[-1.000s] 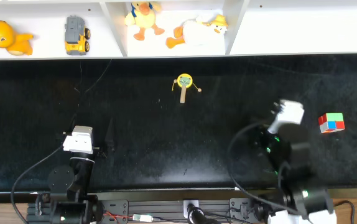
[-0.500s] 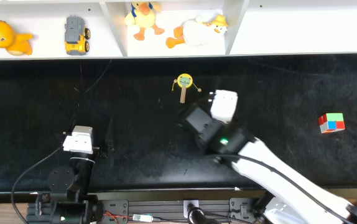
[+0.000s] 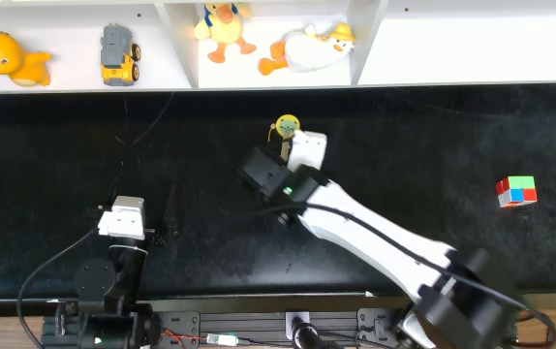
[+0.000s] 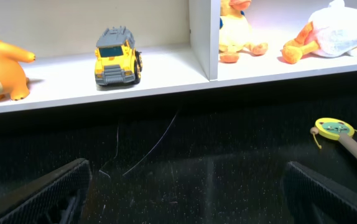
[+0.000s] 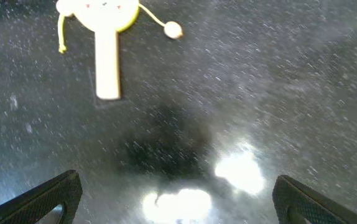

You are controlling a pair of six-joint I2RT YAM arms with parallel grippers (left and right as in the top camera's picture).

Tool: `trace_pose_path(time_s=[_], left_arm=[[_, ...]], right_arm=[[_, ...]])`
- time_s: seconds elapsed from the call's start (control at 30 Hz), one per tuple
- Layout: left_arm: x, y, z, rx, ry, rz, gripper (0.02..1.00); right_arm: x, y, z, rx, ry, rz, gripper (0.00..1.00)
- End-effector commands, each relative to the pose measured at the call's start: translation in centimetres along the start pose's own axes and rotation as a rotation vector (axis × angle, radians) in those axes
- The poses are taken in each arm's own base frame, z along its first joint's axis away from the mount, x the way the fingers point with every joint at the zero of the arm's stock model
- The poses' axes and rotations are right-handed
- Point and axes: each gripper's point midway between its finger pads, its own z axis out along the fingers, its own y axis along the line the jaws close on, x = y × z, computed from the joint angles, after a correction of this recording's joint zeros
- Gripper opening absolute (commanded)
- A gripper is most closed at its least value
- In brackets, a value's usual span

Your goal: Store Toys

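1. The rattle drum [image 3: 287, 130] has a yellow round head on a pale wooden handle, with small beads on strings. It lies flat on the black bench [image 3: 433, 126], near the front edge of the shelf and in front of its middle compartment.
2. The right gripper [image 5: 175, 202] hangs over the bench just short of the end of the handle. Its jaws are spread wide and hold nothing, and bare bench shows between the fingers. In the top view the right arm reaches from its base at the right across the middle, with its wrist just beside the drum.
3. The left gripper [image 4: 185, 193] is also spread wide and holds nothing. Its arm sits folded close to its base at the left, facing the shelf and well apart from the drum.
4. A puzzle cube [image 3: 516, 191] with red, green and blue faces sits on the bench far to the right, well apart from both grippers.
5. The white shelf [image 3: 65, 82] runs along the far edge of the bench.
   - Left compartment: an orange dinosaur-like toy [image 3: 12, 56] and a yellow toy truck [image 3: 120, 55] with a grey top stand near each other but apart.
   - Middle compartment: a yellow plush duck [image 3: 224, 26] sits upright, and just beside it a second plush duck [image 3: 307, 48] — mostly white — lies on its side.
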Motion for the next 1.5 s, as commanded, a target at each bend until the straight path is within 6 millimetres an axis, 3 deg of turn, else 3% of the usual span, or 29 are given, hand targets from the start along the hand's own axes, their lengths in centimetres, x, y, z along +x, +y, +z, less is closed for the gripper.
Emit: trace_pose_path(time_s=[0.03,0.33,0.57,0.8,1.23,1.3,1.37,1.5], left_arm=[[0.0,0.0,0.0,-0.004,-0.007,0.021,0.998],[0.0,0.0,0.0,-0.004,-0.007,0.021,0.998],[0.0,0.0,0.0,-0.004,-0.007,0.021,0.998],[0.0,0.0,0.0,-0.004,-0.007,0.021,0.998],[0.0,0.0,0.0,-0.004,-0.007,0.021,0.998],[0.0,0.0,0.0,-0.004,-0.007,0.021,0.998],[0.0,0.0,0.0,-0.004,-0.007,0.021,0.998],[0.0,0.0,0.0,-0.004,-0.007,0.021,0.996]], right_arm=[[-2.3,2.0,0.7,0.007,-0.029,-0.023,0.996],[-5.0,3.7,3.3,0.027,-0.007,-0.012,0.996],[-4.8,3.4,5.3,0.026,0.058,0.019,0.993],[-3.9,4.9,7.0,-0.025,0.105,-0.05,0.996],[-2.7,5.0,8.1,-0.018,0.148,-0.066,0.998],[-2.7,5.0,8.1,-0.018,0.148,-0.065,0.89],[-2.7,5.1,8.2,-0.02,0.146,-0.064,0.638],[-2.6,5.2,8.1,-0.027,0.155,-0.064,0.367]])
